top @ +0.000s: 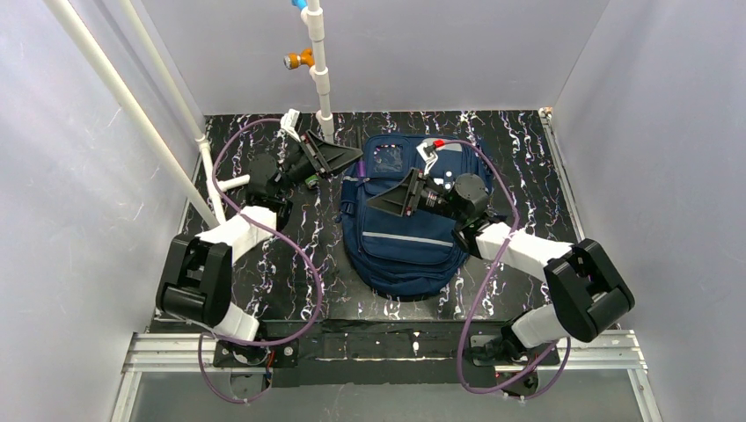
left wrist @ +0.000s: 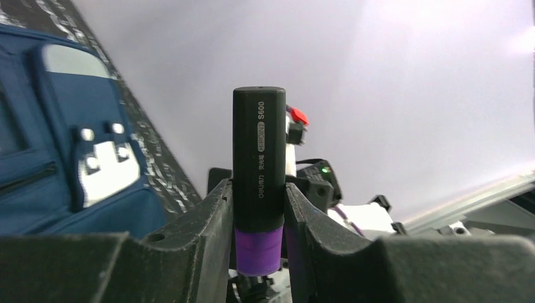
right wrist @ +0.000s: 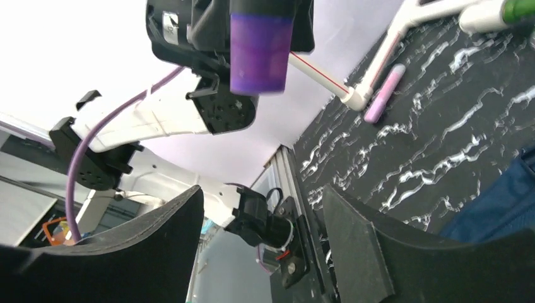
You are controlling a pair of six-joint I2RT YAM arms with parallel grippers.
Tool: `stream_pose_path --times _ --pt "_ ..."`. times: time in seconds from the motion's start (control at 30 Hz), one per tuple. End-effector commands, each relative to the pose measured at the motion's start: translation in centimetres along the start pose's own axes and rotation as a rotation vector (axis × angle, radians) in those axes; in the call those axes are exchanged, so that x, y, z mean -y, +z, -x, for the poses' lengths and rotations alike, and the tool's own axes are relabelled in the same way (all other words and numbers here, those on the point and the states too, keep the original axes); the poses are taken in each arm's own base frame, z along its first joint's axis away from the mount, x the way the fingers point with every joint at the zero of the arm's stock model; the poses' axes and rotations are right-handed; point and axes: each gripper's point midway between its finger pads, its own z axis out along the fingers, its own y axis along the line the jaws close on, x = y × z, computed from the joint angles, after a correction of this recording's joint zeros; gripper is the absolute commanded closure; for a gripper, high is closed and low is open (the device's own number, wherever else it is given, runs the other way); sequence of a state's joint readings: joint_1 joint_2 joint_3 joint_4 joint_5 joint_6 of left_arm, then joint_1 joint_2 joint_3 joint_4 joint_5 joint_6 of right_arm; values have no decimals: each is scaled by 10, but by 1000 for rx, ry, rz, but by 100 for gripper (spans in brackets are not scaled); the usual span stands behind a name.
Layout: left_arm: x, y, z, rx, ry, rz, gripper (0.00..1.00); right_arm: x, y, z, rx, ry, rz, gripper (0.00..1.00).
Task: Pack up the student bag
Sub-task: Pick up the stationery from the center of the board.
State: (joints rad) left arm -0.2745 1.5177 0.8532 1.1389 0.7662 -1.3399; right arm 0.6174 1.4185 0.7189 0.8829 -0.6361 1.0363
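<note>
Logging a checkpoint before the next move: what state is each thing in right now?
student bag: lying flat on table, front up
left fingers: shut on highlighter
highlighter: upright, clamped in that grip
right fingers: open, empty
pink marker: lying loose on table

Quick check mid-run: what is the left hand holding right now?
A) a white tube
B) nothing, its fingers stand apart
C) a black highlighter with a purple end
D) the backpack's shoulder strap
C: in the left wrist view the left hand is clamped on a black highlighter with a purple end, which stands upright between its fingers.
</note>
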Motion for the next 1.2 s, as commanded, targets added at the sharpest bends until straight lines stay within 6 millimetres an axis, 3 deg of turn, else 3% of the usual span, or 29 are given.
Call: stream_pose_path --times 0.0,0.13,0.23,0.37,0.5,0.67,0.87,1.17 --pt "63 -2 -6 17 9 -151 100 -45 4 31 104 -57 161 27" --pt "30 -2 -18 39 -12 87 100 -16 18 30 85 -240 -197 24" --pt "11 -8 -30 44 47 268 100 -2 10 40 99 -331 -448 27" --pt "-5 -15 -33 60 54 387 100 -10 7 49 142 -392 -501 31" --pt "-4 -15 -34 59 118 441 100 -12 17 45 121 -424 -527 34" --pt "-4 -17 -32 76 148 496 100 -14 20 48 143 -467 -605 46" --pt "-5 -18 -37 80 144 516 100 -6 23 49 164 -467 -635 50" --pt "-3 -19 -42 78 143 516 100 6 33 48 182 -452 -637 68"
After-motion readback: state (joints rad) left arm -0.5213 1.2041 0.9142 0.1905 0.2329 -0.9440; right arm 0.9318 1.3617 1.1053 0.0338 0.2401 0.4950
